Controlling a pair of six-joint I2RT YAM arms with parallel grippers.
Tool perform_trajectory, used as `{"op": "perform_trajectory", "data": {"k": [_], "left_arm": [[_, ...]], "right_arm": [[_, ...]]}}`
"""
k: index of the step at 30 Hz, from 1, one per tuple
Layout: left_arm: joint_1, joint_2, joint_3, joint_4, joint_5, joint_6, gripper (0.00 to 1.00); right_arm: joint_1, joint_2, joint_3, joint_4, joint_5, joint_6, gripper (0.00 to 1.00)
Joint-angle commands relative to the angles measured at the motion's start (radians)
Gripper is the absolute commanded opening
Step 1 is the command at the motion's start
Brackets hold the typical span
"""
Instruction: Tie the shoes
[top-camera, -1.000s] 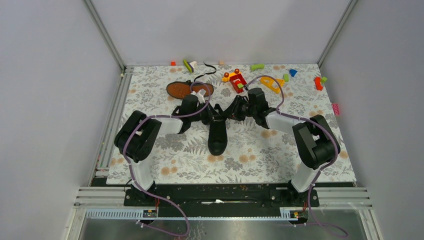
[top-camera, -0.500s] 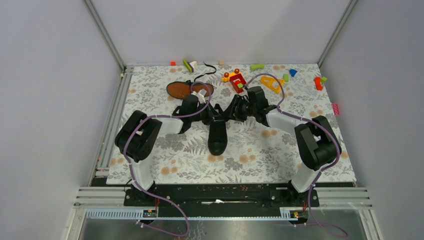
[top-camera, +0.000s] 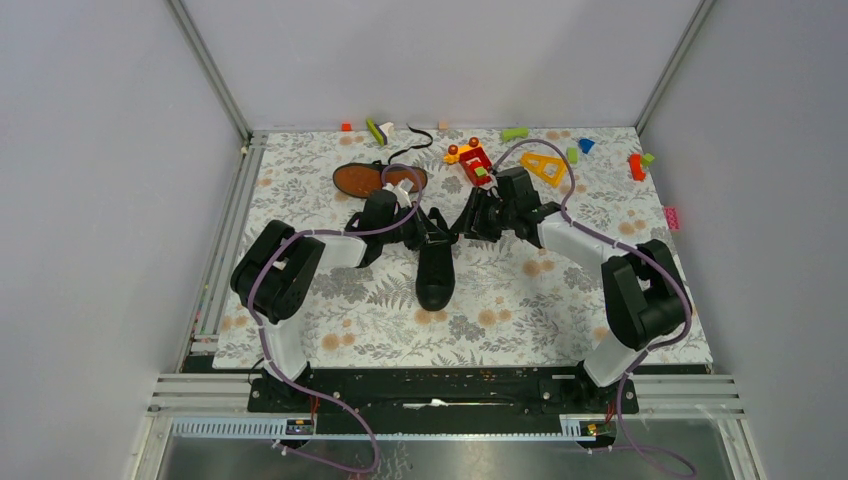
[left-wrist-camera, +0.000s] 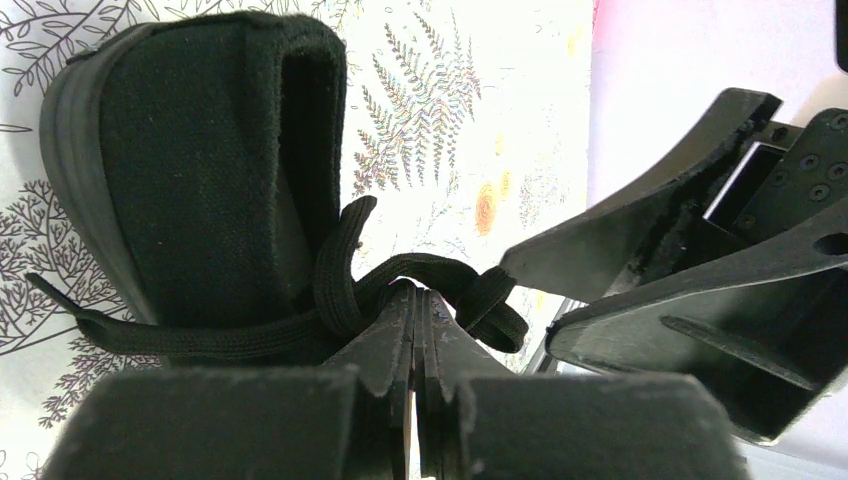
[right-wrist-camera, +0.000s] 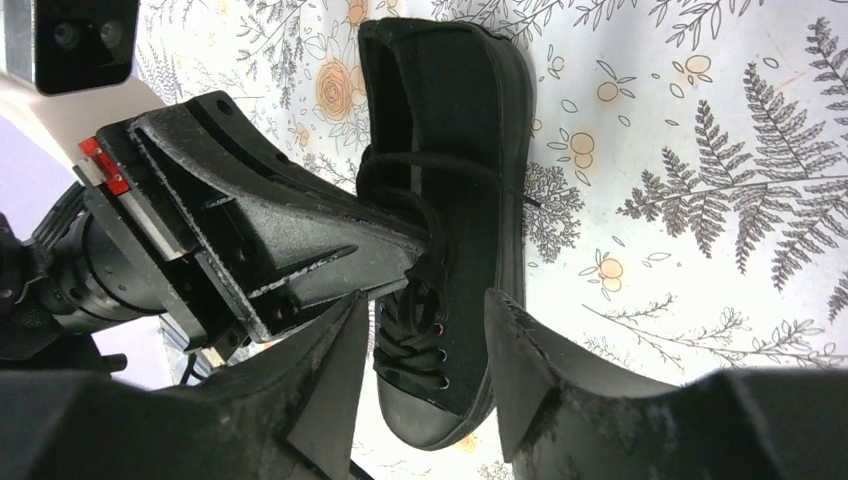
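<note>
Your top view looks down from above and behind the arm bases. Each wrist view peers forward at close range along its own tool: left gripper (left-wrist-camera: 415, 295), right gripper (right-wrist-camera: 425, 300). All three share the black canvas lace-up sneaker (top-camera: 435, 272) ahead of both.

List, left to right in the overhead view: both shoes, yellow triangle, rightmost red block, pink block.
Overturned black sneaker showing orange-brown sole, upright black lace-up sneaker, yellow triangular toy block, rightmost red toy block, pink toy block.
</note>
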Motion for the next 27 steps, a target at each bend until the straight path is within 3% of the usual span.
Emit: {"op": "perform_trajectory", "data": {"k": [1,6,27], "left_arm": [[0.004,0.000,-0.003,0.048,0.020,0.009,0.00],[0.004,0.001,-0.002,0.048,0.023,0.010,0.00],[0.005,0.002,-0.002,0.044,0.023,0.014,0.00]], "right_arm": [[0.011,-0.063,0.043,-0.088,0.010,-0.045,0.49],[0.021,-0.057,0.040,-0.096,-0.009,-0.039,0.42],[0.085,0.003,0.183,-0.274,0.130,-0.127,0.38]]}}
